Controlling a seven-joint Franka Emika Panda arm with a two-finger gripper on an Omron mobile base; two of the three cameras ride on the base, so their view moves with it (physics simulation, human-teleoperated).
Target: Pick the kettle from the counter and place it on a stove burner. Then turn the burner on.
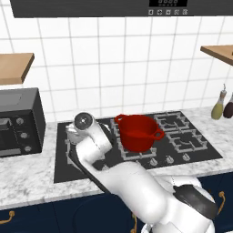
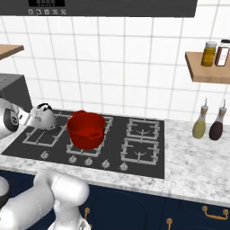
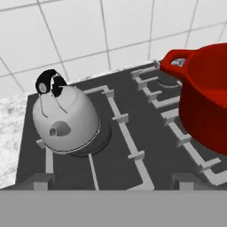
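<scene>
The small silver-grey kettle [image 2: 42,116] with its black arched handle stands upright on the ring of the large left stove burner [image 2: 39,134] of the black cooktop. In the hand view the kettle [image 3: 65,119] sits at the left inside the square grate [image 3: 126,133], a short way ahead of the hand and apart from it. My gripper [image 2: 27,120] hovers just left of the kettle in the right base view; its fingers do not show clearly, and nothing is seen between them. In the left base view my wrist [image 1: 85,122] covers that burner. The marbled counter [image 2: 193,166] surrounds the cooktop.
A red two-handled pot [image 2: 86,129] stands on the middle burner right beside the kettle's grate. Round knobs [image 2: 74,160] line the cooktop's front edge. A black microwave [image 1: 18,123] stands at the left. Two bottles [image 2: 207,126] stand on the counter at the right.
</scene>
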